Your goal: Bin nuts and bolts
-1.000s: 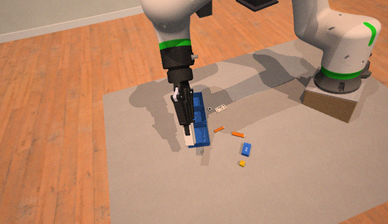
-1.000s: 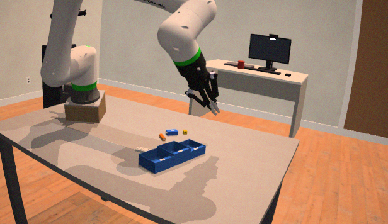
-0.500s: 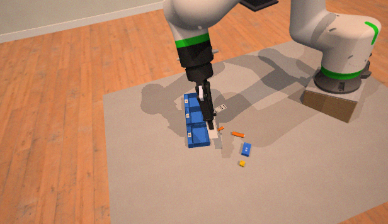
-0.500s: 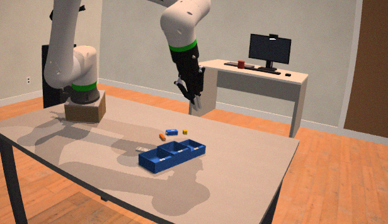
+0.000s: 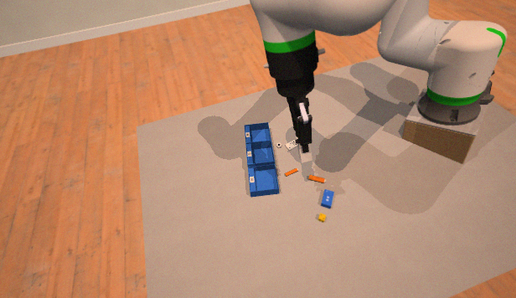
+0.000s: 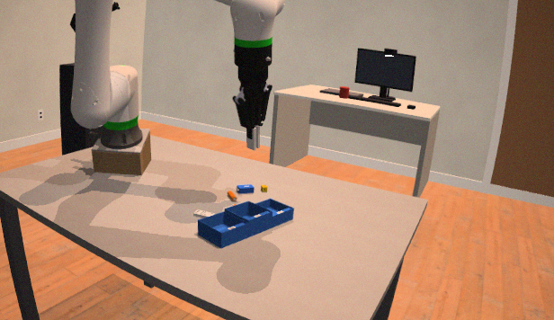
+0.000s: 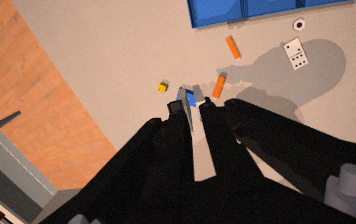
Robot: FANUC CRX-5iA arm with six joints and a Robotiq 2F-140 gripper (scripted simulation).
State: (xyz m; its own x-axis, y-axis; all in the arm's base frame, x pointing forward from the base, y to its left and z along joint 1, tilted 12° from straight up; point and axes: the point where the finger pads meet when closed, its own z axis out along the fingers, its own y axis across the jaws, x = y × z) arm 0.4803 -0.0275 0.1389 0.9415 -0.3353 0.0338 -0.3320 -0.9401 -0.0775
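A small grey nut (image 5: 279, 144) lies on the table beside the row of three blue bins (image 5: 261, 159); it also shows in the wrist view (image 7: 299, 23). The bin labels are too small to read. Two orange rod-like pieces (image 5: 291, 172) (image 5: 317, 178) lie to the right of the bins. My gripper (image 5: 305, 148) (image 6: 253, 144) hangs well above the table, over the spot between the orange pieces and the blue block. Its fingers are shut with nothing between them.
A white domino (image 5: 291, 144) lies next to the nut. A blue block (image 5: 327, 197) and a small yellow cube (image 5: 322, 217) lie further from the bins. The arm's base stands on a wooden block (image 5: 440, 138) at the table's far corner.
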